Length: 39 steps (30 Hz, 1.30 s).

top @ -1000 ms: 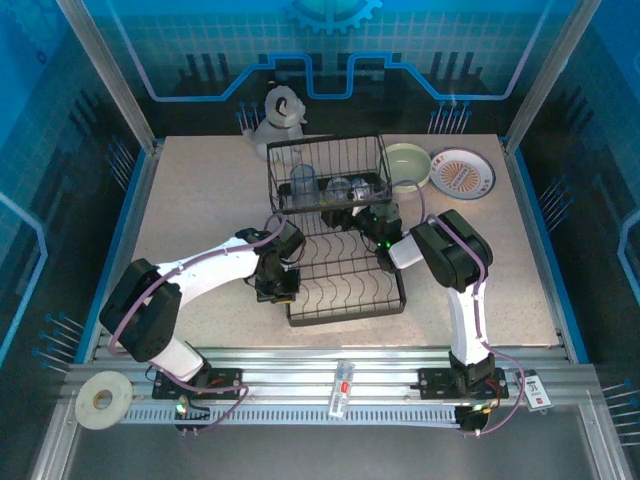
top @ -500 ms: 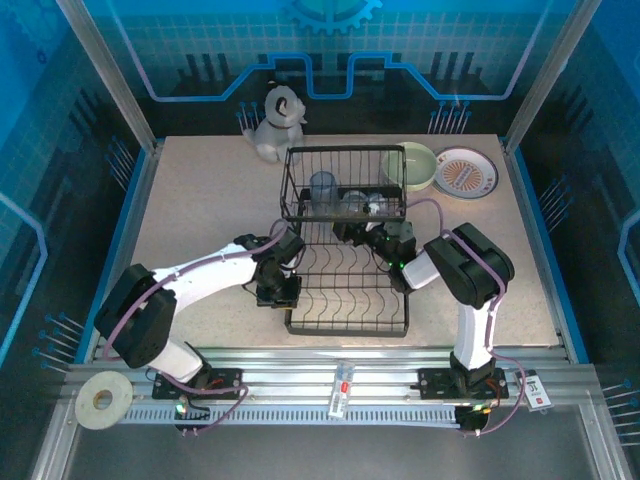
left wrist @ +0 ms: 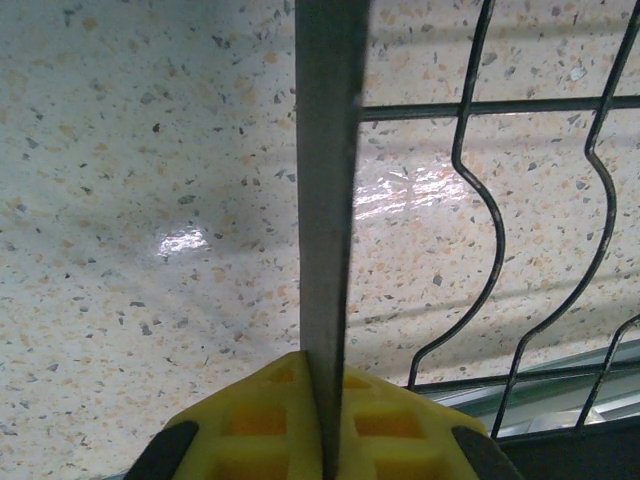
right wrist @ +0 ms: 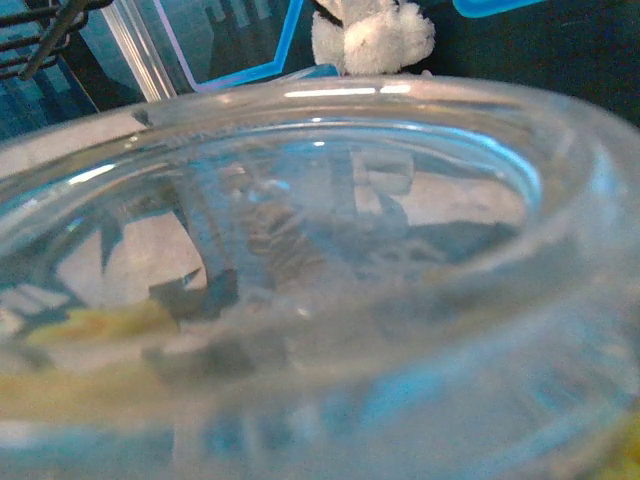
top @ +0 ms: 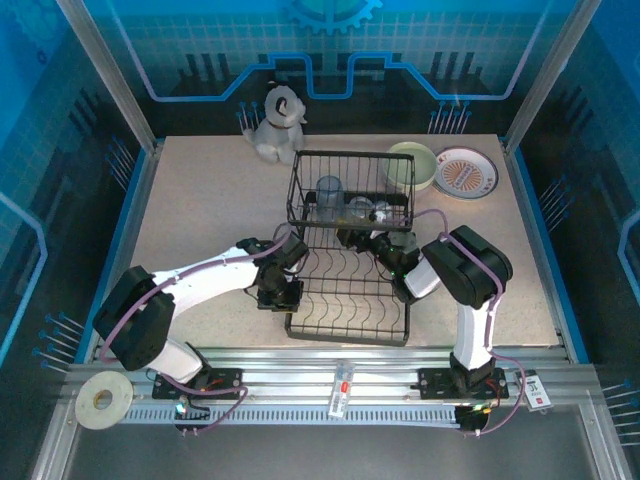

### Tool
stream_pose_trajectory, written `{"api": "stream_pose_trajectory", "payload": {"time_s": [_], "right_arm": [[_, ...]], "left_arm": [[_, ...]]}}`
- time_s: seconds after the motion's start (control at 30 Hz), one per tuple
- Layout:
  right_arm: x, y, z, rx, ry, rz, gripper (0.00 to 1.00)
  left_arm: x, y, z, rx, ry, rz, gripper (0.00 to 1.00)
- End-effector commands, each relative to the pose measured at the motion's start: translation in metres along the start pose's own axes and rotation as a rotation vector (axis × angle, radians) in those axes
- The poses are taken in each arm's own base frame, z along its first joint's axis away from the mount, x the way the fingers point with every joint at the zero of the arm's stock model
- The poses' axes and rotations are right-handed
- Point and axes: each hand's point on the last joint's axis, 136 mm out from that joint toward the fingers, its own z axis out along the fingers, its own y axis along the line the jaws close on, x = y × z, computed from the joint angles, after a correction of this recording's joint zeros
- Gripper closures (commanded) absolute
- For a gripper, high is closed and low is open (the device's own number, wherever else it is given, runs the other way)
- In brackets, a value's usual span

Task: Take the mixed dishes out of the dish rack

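The left pincer [left wrist: 322,405] is clamped tight on the flat grey bar along the left edge of the dish rack [top: 350,300]. Its yellow pads [left wrist: 250,420] press on either side of the bar, low over the speckled bench [top: 200,200]. The wavy wires of the lower tray run off to the right of that bar.

Across the rack, the right pincer [top: 373,238] reaches in at the near side of the raised basket tier. It is spread wide around a clear glass [right wrist: 330,330], whose rim runs right across the wrist view. It looks to have hold of the glass, with a yellow pad showing through the wall.

Further into the basket, towards its left, a clear ribbed tumbler [top: 328,190] stands upright. Just past the basket's far right corner a pale green bowl [top: 412,165] sits on the bench. A white plate with orange-patterned rim [top: 465,172] lies just beside it on the right. A grey-and-white plush toy [top: 277,122] stands at the far edge, behind the rack.
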Motion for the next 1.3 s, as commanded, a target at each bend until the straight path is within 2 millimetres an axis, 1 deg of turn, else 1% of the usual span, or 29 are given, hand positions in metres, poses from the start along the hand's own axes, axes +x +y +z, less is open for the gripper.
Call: {"api": "stream_pose_trajectory", "payload": {"time_s": [0.0, 0.07, 0.27, 0.47, 0.53, 0.67, 0.73, 0.8, 0.9, 1.0, 1.13, 1.27], "right_arm": [[0.083, 0.072, -0.024, -0.314, 0.247, -0.078, 0.44], [0.091, 0.072, -0.026, -0.301, 0.262, -0.100, 0.44], [0.118, 0.063, -0.034, -0.256, 0.323, -0.120, 0.44], [0.142, 0.050, -0.038, -0.193, 0.373, -0.148, 0.45], [0.145, 0.046, -0.038, -0.168, 0.379, -0.150, 0.45], [0.145, 0.041, -0.039, -0.133, 0.379, -0.141, 0.45], [0.150, 0.039, -0.038, -0.120, 0.386, -0.149, 0.45], [0.155, 0.041, -0.038, -0.117, 0.395, -0.172, 0.45], [0.156, 0.040, -0.034, -0.082, 0.419, -0.195, 0.45], [0.155, 0.040, -0.030, -0.056, 0.437, -0.170, 0.45], [0.158, 0.044, -0.027, -0.014, 0.466, -0.239, 0.45], [0.160, 0.038, -0.027, 0.048, 0.524, -0.294, 0.45]], "left_arm": [[-0.053, -0.010, -0.004, 0.048, -0.222, -0.040, 1.00], [-0.054, -0.010, -0.004, 0.047, -0.227, -0.040, 1.00], [-0.057, -0.008, -0.003, 0.032, -0.240, -0.048, 1.00], [-0.059, -0.010, 0.008, 0.029, -0.247, -0.062, 1.00], [-0.059, -0.012, 0.010, 0.026, -0.253, -0.059, 1.00], [-0.061, -0.014, 0.012, 0.014, -0.267, -0.053, 1.00], [-0.063, -0.017, 0.012, 0.011, -0.272, -0.043, 1.00], [-0.064, -0.019, 0.013, 0.007, -0.275, -0.040, 1.00], [-0.067, -0.023, 0.012, 0.003, -0.288, -0.033, 1.00], [-0.069, -0.027, 0.010, 0.002, -0.297, -0.026, 1.00], [-0.070, -0.029, 0.008, 0.000, -0.304, -0.026, 1.00], [-0.071, -0.030, 0.006, 0.001, -0.315, -0.027, 1.00]]}}
